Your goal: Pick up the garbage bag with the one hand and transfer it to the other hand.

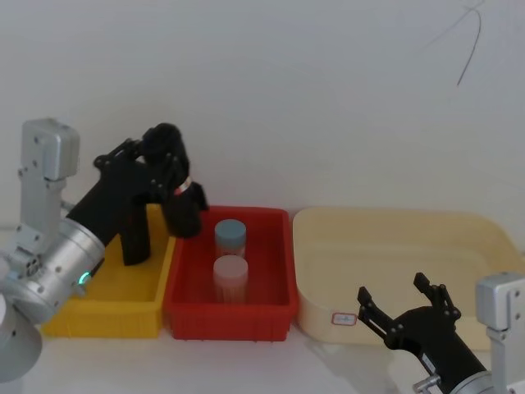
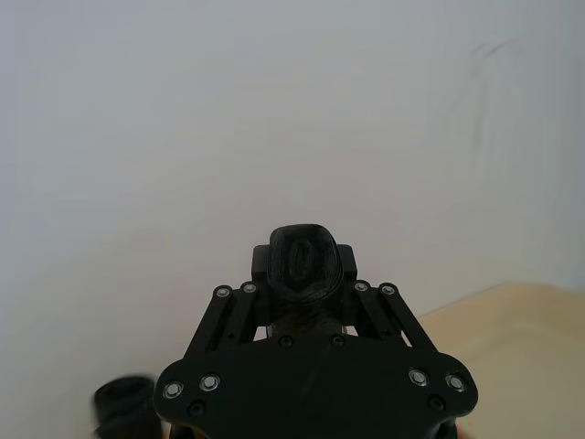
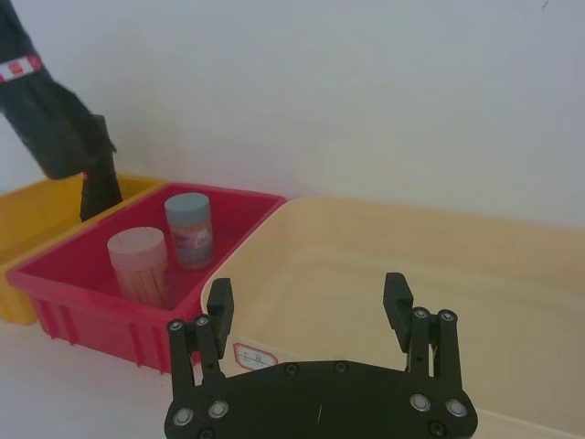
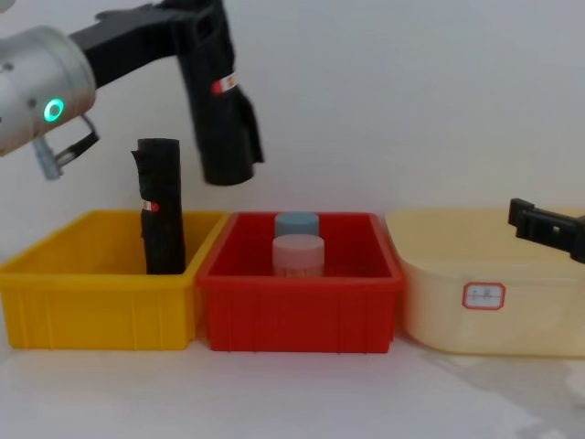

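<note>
My left gripper on the green-ringed arm is shut on the garbage bag, a thick black roll with a red-and-white band. The bag hangs tilted in the air above the seam between the yellow bin and the red bin. The chest view shows the garbage bag well above the bins, with the left gripper at its upper part. In the left wrist view the garbage bag's end sits between the jaws. My right gripper stands open and holds nothing, low over the cream tub's front edge.
A slimmer black roll stands upright in the yellow bin. The red bin holds a blue-lidded jar and a pink-lidded jar. A white wall rises close behind the bins.
</note>
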You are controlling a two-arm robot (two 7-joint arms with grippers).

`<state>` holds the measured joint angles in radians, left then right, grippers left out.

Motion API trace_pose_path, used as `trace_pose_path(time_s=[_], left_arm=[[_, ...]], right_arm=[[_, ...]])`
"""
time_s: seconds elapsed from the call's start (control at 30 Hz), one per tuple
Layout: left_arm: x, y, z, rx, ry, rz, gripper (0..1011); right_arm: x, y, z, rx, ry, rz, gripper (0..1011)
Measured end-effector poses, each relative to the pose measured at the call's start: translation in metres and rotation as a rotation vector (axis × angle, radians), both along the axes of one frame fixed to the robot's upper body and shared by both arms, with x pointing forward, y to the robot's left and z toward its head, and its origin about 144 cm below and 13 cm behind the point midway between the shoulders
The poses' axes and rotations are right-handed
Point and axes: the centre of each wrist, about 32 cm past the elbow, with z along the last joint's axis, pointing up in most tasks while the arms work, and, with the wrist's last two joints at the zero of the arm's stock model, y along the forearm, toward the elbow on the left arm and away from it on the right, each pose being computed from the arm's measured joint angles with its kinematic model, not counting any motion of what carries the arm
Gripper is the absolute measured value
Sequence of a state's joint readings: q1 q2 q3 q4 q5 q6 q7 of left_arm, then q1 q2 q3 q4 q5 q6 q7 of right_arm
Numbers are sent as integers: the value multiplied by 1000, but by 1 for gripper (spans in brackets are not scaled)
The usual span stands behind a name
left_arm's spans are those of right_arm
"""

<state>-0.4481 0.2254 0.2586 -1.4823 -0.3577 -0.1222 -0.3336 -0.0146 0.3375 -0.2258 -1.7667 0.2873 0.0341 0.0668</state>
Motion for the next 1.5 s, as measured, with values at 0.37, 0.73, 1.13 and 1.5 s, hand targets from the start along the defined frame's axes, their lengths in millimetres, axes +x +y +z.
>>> trace_pose_path(time_s=[0.37,0.73,1.13,1.5], left_arm=[[5,-20,14,-16,-30,-165,379],[17,-44,17,-26,-13,-334,379],[25,-58,17,-31,5,-421,379],[28,-64,17,-32,10,-452,379]], right_arm=[[0,0,0,0,0,0,1001],[0,0,0,0,0,0,1001],[1,2,4,-5,-14,23,1001],[6,11,17,-29,-57,99,1001]])
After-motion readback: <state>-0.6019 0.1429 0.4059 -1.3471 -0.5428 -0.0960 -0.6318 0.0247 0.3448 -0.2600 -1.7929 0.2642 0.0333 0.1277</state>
